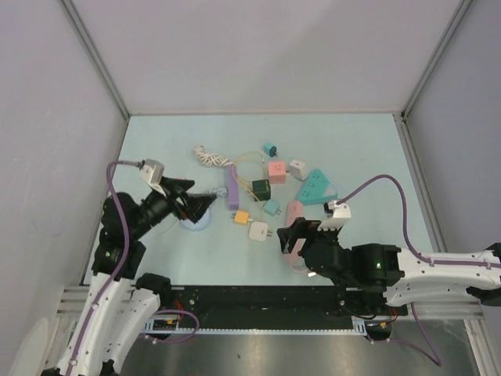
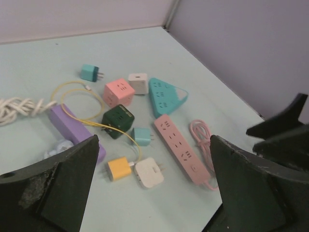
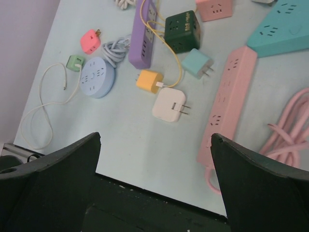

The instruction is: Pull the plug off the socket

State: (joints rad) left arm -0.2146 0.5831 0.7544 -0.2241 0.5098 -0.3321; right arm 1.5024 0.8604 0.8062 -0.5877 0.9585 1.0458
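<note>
White plug point(image 3: 169, 104) lying loose | left gripper point(image 2: 154, 140) spread | right gripper point(image 3: 155, 137) spread

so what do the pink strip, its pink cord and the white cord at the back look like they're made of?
pink power strip: hard moulded plastic with a satin finish; crisp edges, even colour, no strong glare.
pink cord: flexible rubbery plastic sheath, smooth; it lies in loose rounded coils.
white cord: twisted or braided surface, possibly fabric-covered; too blurred to be sure.
</note>
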